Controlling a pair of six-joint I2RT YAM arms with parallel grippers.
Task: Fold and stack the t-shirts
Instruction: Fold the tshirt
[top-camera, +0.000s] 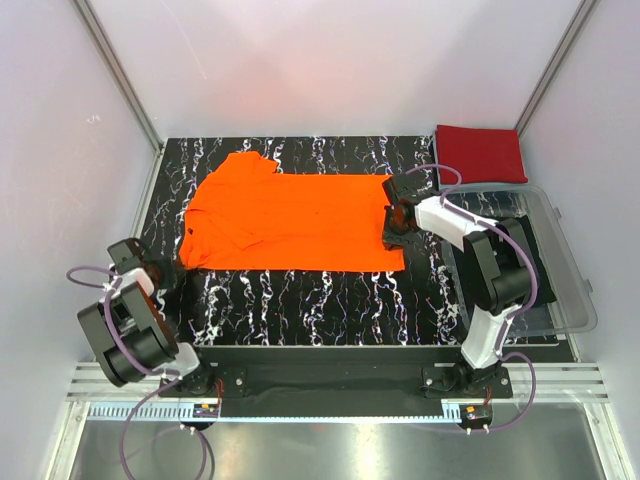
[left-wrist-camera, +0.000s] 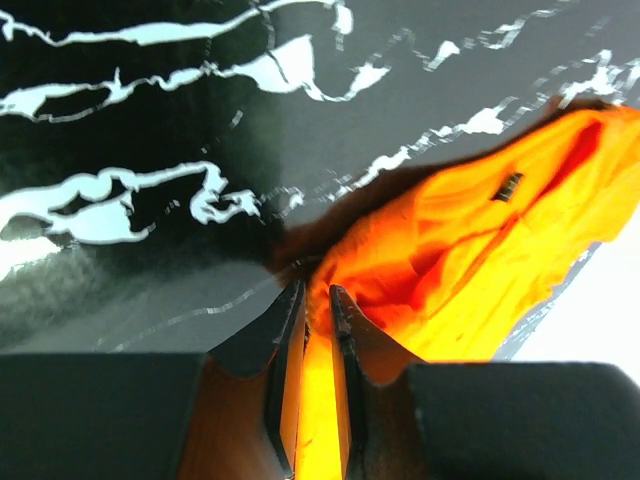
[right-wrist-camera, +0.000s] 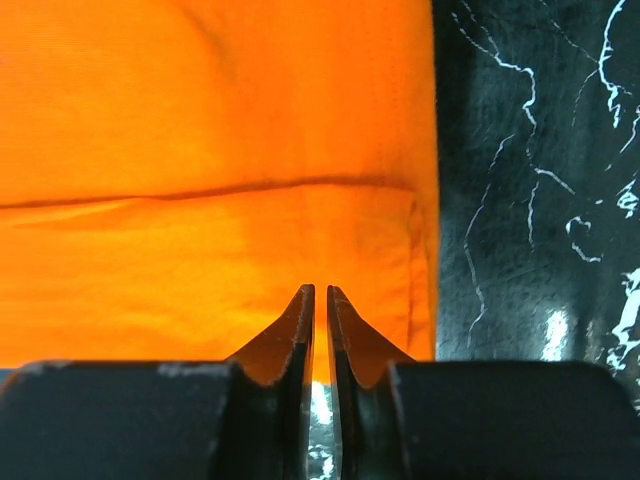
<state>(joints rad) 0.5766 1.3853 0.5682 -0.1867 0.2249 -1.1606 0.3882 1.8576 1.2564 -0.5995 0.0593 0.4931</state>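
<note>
The orange t-shirt (top-camera: 290, 220) lies folded in half lengthwise on the black marble table (top-camera: 320, 300), with its collar end to the left. My left gripper (top-camera: 160, 272) is at its near left corner. In the left wrist view the gripper (left-wrist-camera: 315, 290) is slightly open around a bunched strip of the orange cloth (left-wrist-camera: 480, 250). My right gripper (top-camera: 392, 232) is at the shirt's right edge. In the right wrist view the gripper (right-wrist-camera: 320, 290) is closed to a thin slit, with its tips on the edge of the orange cloth (right-wrist-camera: 200, 120). The red t-shirt (top-camera: 482, 152) lies folded at the far right corner.
A clear plastic bin (top-camera: 570, 290) stands along the right side of the table, beside the right arm. White walls with metal frame posts close in the back and both sides. Bare marble surface (right-wrist-camera: 530, 200) shows to the right of the shirt's hem.
</note>
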